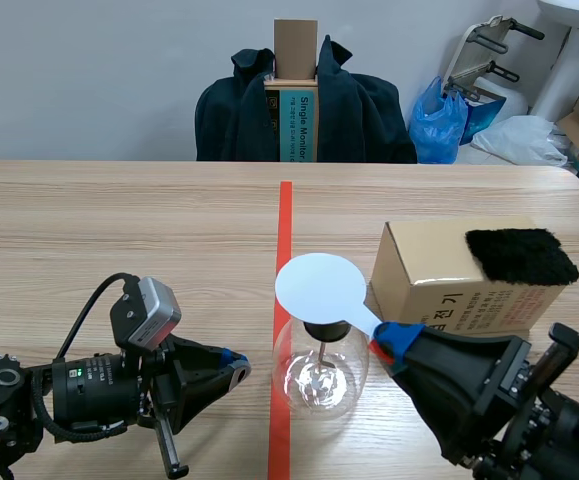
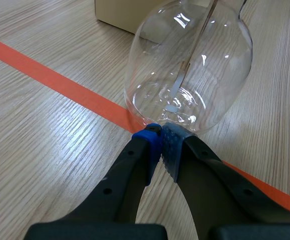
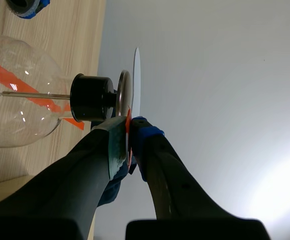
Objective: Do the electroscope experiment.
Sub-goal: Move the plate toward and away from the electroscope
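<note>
Holds a white disc (image 1: 319, 288) by its stem in the clenched right end effector (image 1: 394, 338), just above the black stopper (image 1: 325, 330) of the glass electroscope flask (image 1: 319, 372) standing on the worktop (image 1: 119, 220) over the orange tape line (image 1: 285, 220), left end effector (image 2: 161, 142) clenched on nothing beside its base, cardboard box (image 1: 449, 285) nearby.

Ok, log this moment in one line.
left pincer: shut, at flask base | right pincer: shut on white paddle, above stopper | black cloth: on box
</note>
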`<action>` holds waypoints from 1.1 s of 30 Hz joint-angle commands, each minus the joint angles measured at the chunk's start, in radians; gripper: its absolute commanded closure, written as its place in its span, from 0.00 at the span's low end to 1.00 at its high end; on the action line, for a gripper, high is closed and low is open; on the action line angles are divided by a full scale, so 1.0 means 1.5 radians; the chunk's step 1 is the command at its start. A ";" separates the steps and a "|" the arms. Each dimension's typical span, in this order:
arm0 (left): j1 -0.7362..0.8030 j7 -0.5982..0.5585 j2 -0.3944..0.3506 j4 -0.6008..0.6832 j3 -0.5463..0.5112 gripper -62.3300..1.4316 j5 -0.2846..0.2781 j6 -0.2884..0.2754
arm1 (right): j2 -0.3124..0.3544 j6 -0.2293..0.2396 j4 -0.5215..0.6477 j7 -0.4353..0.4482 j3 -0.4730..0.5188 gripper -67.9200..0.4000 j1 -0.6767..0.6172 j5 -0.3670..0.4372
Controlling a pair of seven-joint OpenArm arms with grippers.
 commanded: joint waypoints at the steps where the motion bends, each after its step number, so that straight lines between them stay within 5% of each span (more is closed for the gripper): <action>1: -0.002 -0.010 0.004 0.015 -0.005 0.94 -0.009 -0.003 | 0.003 -0.007 0.010 -0.023 0.007 0.98 0.003 0.008; 18: -0.002 -0.009 0.003 0.015 -0.005 0.94 -0.009 -0.003 | 0.004 -0.004 0.010 -0.326 0.007 0.98 0.005 0.046; 33: -0.002 -0.009 0.003 0.015 -0.005 0.94 -0.008 -0.003 | 0.003 0.132 -0.037 -0.382 0.003 0.98 0.074 0.043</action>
